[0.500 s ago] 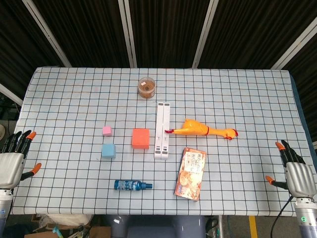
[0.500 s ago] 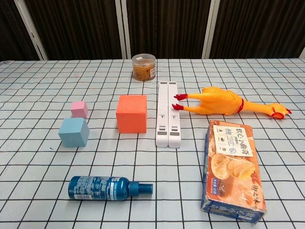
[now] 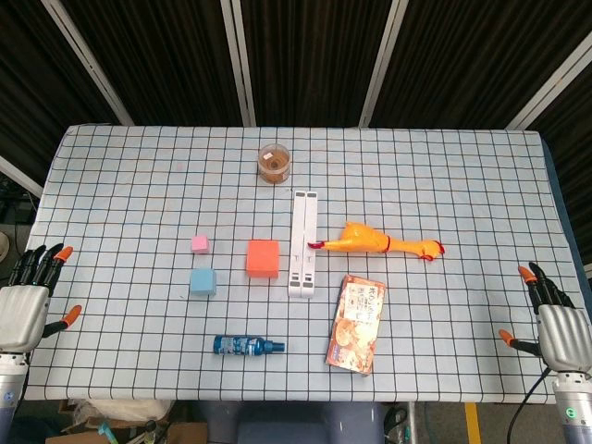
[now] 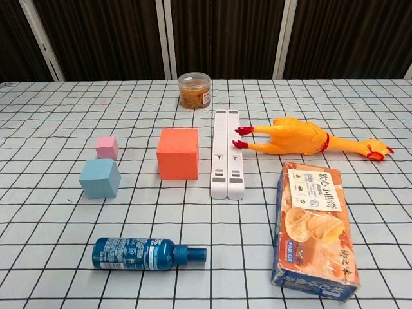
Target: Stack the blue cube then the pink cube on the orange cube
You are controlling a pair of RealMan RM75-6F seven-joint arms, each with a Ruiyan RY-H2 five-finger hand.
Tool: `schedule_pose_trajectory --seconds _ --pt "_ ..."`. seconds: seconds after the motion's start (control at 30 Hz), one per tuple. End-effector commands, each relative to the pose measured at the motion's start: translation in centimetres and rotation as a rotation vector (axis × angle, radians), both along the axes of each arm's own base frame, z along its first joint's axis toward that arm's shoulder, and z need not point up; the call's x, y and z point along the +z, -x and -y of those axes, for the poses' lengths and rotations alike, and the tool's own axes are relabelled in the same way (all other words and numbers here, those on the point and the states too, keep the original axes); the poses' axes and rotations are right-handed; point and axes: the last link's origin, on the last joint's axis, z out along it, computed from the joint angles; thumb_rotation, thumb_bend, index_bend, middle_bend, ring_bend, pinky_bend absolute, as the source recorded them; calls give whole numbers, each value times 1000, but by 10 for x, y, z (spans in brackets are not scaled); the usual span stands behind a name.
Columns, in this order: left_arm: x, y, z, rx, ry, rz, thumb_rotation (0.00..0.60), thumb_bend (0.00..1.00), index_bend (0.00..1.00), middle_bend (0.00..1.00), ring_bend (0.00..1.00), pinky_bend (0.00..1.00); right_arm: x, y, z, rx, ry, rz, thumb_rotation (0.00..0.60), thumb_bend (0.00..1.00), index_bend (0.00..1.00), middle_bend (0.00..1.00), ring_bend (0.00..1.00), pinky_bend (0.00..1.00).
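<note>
The orange cube (image 3: 263,259) (image 4: 177,153) stands near the table's middle. Left of it lie the small pink cube (image 3: 199,244) (image 4: 107,147) and, just in front of that, the larger blue cube (image 3: 203,282) (image 4: 100,177). All three rest apart on the checked cloth. My left hand (image 3: 25,306) hangs at the table's left edge, fingers spread, holding nothing. At the right edge my right hand (image 3: 556,325) is likewise spread and empty. Both hands are far from the cubes and show only in the head view.
A white bar (image 3: 302,242) lies right of the orange cube, with a rubber chicken (image 3: 375,243) beyond it. A snack box (image 3: 356,323) and a blue bottle (image 3: 246,346) sit near the front. A round jar (image 3: 274,163) stands at the back.
Both hands have stayed almost where they were. The cubes and other objects have not moved.
</note>
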Motion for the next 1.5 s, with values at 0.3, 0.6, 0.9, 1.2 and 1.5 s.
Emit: schedule_pose_trajectory --seconds 0.3,0.6,0.9,1.2,1.5 --pt "-6 2 -2 30 23 -9 600 269 0 59 0 19 -4 1 0 -16 -34 -5 600 41 87 47 151 249" --pt "-10 -7 -7 28 64 -10 600 262 0 60 0 18 -1 2 0 -30 -42 13 600 41 87 46 151 248" --pt "-11 -35 -31 31 124 -73 600 245 0 184 0 18 1 3 -1 -28 -34 16 600 41 87 46 151 248" --pt "-19 -77 -61 13 200 -153 600 171 26 724 384 259 1 3 -1 -29 -38 20 600 41 87 46 149 248" --pt "-45 -100 -76 14 281 -175 600 146 61 850 599 559 0 5 0 -34 -46 25 600 41 87 46 149 249"
